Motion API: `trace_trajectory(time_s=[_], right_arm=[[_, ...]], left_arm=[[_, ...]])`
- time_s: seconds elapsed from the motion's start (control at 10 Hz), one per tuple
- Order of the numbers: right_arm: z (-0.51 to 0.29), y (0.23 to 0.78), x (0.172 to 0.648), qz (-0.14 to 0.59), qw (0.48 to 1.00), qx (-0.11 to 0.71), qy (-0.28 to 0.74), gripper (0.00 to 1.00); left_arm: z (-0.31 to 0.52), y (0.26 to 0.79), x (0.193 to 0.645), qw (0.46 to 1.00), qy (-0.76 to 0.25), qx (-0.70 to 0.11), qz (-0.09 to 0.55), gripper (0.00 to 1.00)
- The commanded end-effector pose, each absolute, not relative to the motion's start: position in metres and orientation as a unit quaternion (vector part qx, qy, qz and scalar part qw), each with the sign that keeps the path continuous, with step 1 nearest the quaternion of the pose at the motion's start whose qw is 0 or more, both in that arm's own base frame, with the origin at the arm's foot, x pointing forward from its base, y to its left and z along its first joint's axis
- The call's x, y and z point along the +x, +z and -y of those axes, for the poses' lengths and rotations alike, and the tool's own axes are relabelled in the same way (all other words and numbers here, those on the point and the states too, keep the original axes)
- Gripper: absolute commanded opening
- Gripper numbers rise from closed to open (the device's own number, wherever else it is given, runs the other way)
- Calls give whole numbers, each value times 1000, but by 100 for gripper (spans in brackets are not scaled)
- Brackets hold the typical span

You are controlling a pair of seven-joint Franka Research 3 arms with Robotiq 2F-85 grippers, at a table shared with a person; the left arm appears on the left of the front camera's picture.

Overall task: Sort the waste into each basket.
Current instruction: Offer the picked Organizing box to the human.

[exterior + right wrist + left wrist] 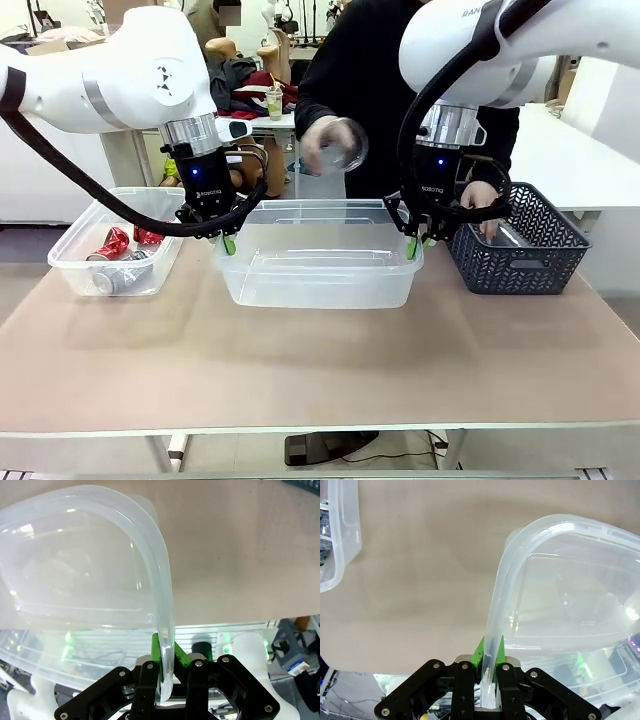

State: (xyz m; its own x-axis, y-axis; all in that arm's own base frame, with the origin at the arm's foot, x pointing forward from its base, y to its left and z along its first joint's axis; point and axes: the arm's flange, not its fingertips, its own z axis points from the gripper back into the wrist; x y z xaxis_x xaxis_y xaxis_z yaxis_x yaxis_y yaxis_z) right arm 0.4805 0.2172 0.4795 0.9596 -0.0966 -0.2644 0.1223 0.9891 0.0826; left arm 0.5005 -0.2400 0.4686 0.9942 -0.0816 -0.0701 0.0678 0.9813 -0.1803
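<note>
A matte tan table (320, 370) lies below the raised middle tub (320, 290), a broad rectangle of smooth clear plastic with rounded corners. On the right stands a dark lattice basket (520, 265) with a person's hand (480, 198) in it. The smaller clear left tub (70, 262) sits at the left. The left gripper (228, 241) pinches the middle tub's left rim lip between green pads, and the right gripper (418, 243) pinches its right lip. Above the middle tub, another hand (318, 145) holds a clear bottle (345, 155). Crushed red and silver cans (112, 243) lie in the left tub.
</note>
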Motion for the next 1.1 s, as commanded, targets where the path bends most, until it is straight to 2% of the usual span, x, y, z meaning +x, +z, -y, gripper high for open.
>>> trace_trajectory(time_s=[0.0, 1.0], right_arm=[[-218, 479, 480, -132, 988, 57, -58, 0], [-218, 479, 480, -132, 988, 57, -58, 0]], left_arm=[[237, 472, 500, 995, -35, -85, -34, 0], [237, 472, 500, 995, -35, -85, -34, 0]])
